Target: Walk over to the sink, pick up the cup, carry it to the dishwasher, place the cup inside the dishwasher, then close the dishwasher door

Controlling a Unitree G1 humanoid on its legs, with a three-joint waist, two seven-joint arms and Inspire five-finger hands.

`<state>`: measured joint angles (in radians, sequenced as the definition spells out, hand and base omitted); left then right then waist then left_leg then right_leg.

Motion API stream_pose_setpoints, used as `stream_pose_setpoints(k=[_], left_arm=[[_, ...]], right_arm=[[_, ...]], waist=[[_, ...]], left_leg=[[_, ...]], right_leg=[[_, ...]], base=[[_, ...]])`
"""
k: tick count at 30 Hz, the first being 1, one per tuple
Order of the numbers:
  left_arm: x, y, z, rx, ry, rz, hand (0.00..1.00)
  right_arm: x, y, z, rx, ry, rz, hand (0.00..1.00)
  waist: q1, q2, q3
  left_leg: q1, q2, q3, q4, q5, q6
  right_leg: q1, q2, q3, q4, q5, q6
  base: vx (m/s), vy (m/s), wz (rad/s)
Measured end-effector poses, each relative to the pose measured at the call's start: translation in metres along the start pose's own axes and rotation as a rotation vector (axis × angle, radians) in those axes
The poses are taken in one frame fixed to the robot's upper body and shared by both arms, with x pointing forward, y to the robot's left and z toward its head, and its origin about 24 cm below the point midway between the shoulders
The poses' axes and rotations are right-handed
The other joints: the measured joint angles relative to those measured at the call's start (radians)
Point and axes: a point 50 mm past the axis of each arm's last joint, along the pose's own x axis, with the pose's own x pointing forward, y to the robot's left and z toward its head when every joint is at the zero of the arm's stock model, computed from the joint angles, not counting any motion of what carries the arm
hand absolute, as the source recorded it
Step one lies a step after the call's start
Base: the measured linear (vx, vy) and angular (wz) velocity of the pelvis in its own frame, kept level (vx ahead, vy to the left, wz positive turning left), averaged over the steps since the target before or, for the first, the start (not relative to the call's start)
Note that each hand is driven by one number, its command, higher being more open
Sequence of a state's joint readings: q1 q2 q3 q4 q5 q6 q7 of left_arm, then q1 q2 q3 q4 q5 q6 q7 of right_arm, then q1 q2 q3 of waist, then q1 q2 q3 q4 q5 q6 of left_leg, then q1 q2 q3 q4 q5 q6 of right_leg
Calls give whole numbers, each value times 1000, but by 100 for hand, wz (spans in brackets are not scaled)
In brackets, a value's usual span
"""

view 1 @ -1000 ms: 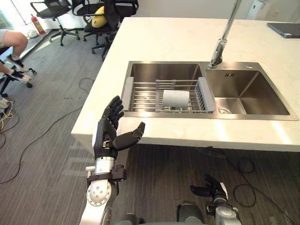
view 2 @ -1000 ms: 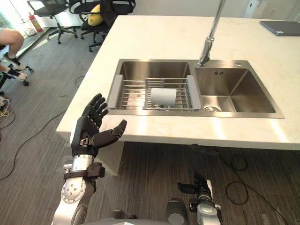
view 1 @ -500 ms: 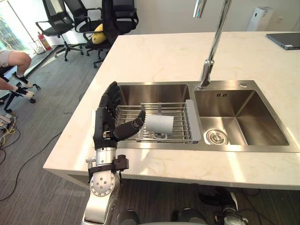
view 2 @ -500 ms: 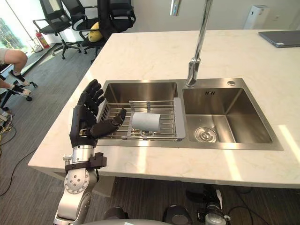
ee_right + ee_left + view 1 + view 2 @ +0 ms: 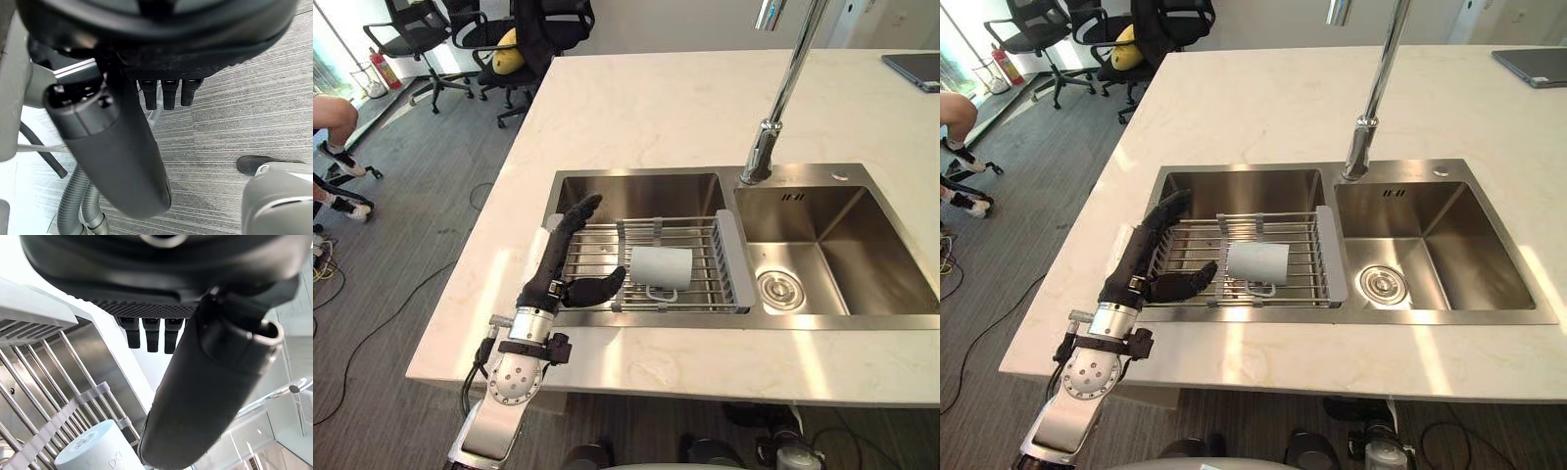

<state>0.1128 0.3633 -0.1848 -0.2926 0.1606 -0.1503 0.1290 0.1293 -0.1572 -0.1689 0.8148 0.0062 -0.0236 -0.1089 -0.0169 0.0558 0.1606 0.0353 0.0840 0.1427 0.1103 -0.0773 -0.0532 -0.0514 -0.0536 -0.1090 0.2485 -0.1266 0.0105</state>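
While the left hand (image 5: 551,279) hovers over the left end of the wire rack (image 5: 597,257), the task is at its pick-up step: the reach to the cup (image 5: 661,267) is under way and no grasp is made. The hand is released, fingers straight and pointing to the far side, thumb extended to the right toward the cup and close to it but apart from it. The cup lies on its side on the rack, which spans the left basin of the sink (image 5: 636,194); its handle appears turned toward the near side, and one flat end faces the hand. The next move calls for shifting the hand right and down until fingers and thumb bracket the cup body, then closing on it. Because the cup rests on parallel wires, it may roll or slide when pushed; contact should come from both sides at once. The rack's raised right end wall (image 5: 732,257) limits travel to the right. The faucet (image 5: 783,98) stands far right of the cup, clear of the reach path. The right hand (image 5: 124,156) hangs low over the carpeted floor (image 5: 234,112), fingers relaxed, holding nothing. Office chairs (image 5: 411,29) stand far left, beyond the desk (image 5: 646,108).
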Motion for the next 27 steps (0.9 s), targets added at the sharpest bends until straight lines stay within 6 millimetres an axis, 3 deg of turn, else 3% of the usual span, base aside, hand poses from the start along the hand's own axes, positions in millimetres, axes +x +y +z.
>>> stream_pose_setpoints(k=[5, 17, 27], left_arm=[[7, 2, -2, 52, -8, -22, 90], [15, -2, -12, 197, -4, -121, 90], [23, -17, -16, 255, -15, -229, 90]], right_arm=[[-1, -2, -8, -10, 29, 1, 90], [-1, 1, -12, -28, 46, 20, 90], [-2, 1, -14, -33, 52, 20, 90]], waist=[[-4, -4, -19], [-30, 1, -36], [-59, 4, -40]], left_leg=[[6, -2, 1, -15, 10, 1], [26, -22, -4, -111, 73, 11], [35, -32, -5, -135, 83, 23]], right_leg=[[0, 2, 6, -10, 10, -1], [38, -1, 5, -164, 115, 8], [69, -2, 8, -241, 161, 22]], base=[[-14, -3, -4], [-65, 26, -1], [-2, 5, -1]])
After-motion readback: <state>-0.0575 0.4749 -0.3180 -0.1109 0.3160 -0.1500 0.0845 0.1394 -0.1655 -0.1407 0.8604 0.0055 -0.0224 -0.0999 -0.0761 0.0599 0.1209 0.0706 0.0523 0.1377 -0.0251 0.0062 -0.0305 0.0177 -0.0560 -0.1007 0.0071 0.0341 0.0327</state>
